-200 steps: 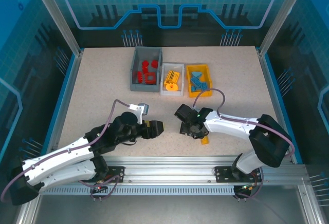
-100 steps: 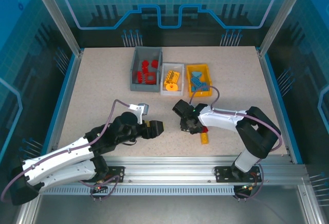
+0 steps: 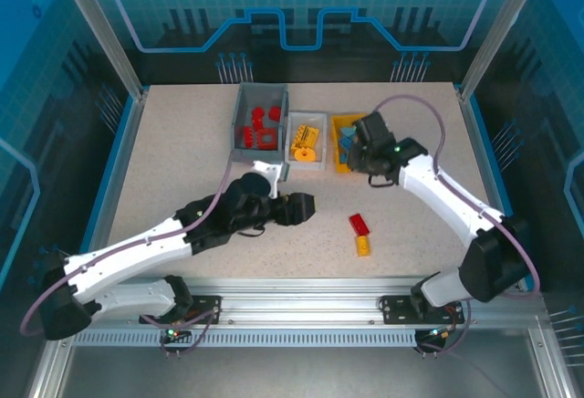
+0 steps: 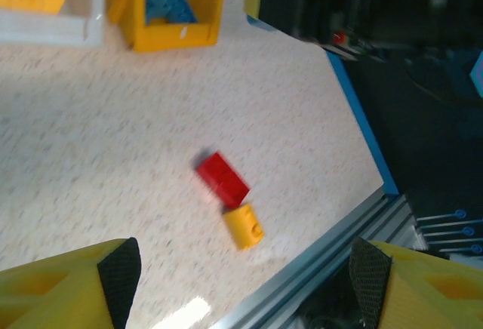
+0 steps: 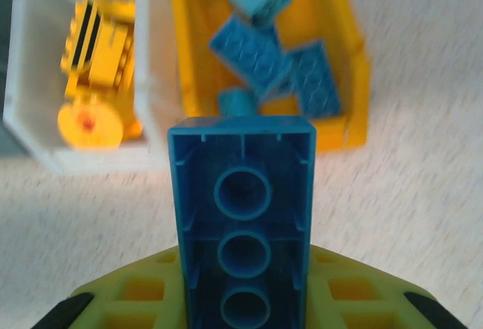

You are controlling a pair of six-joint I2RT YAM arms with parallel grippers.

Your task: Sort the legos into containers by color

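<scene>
A: One in the grip! Clamped between the right fingers (image 5: 143,295): a blue brick (image 5: 241,216), held by its near end, hollow underside facing the wrist camera.

B: Pointing straight away from the fingers, long axis aimed at the yellow bin (image 5: 343,136), far end about level with its front wall. Makes sense: blue pieces lying in there.

A: Probably wants carrying a touch further before letting go. Could clip that wall otherwise, or stray into the white bin (image 5: 75,159) next door, home of the yellows.

B: Over to the left fingers (image 4: 113,269): spread wide, gripping nothing, hovering above the surface (image 4: 113,140).

A: Lined up, seemingly, on a red brick (image 4: 223,179) lying diagonally there, a yellow brick (image 4: 243,225) just beside its end. Bound for the grey bin (image 3: 239,115), presumably.
</scene>
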